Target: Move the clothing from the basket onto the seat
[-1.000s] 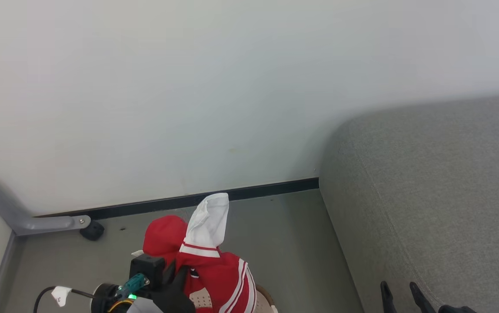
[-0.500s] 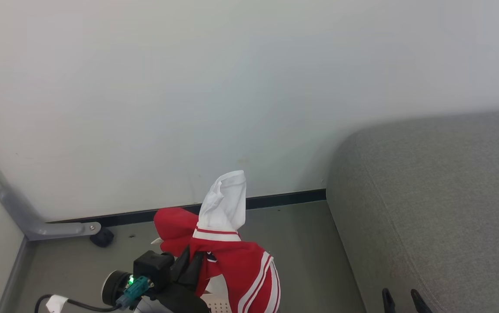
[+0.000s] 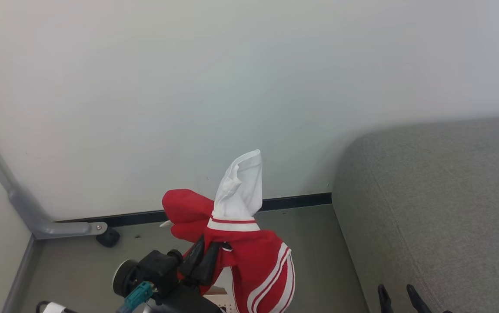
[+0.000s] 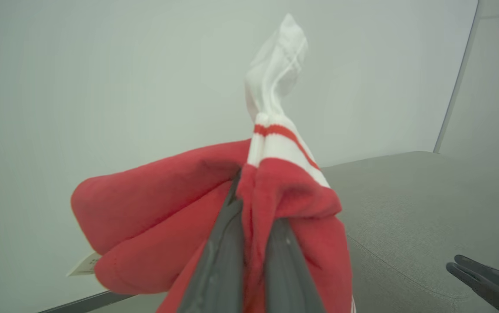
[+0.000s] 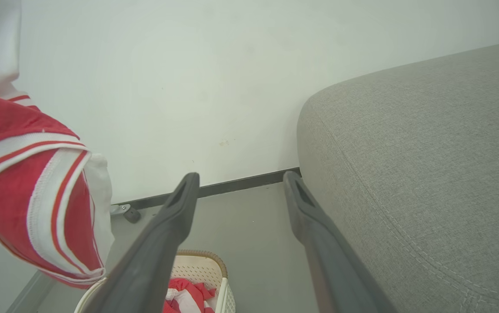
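The wall (image 3: 232,87) stands at the rear. A skirting strip (image 3: 293,201) runs along its base, where it meets the floor (image 3: 310,261). The seat (image 3: 440,208) occupies the right side, with its rear edge against the wall and its left edge bordering the floor. On the left, a metal bar (image 3: 58,227) lies along the foot of the wall, with a wheel (image 3: 109,238) just beside its end.

The basket (image 5: 227,295) stands on the floor, left of the seat and apart from it. More clothing (image 5: 184,295) lies inside the basket.

One garment (image 3: 249,256) is above the basket, clamped between the fingers of the left gripper (image 3: 208,256). The right gripper (image 3: 395,290) is right of the basket, at the seat's near left edge, with its fingers spread.
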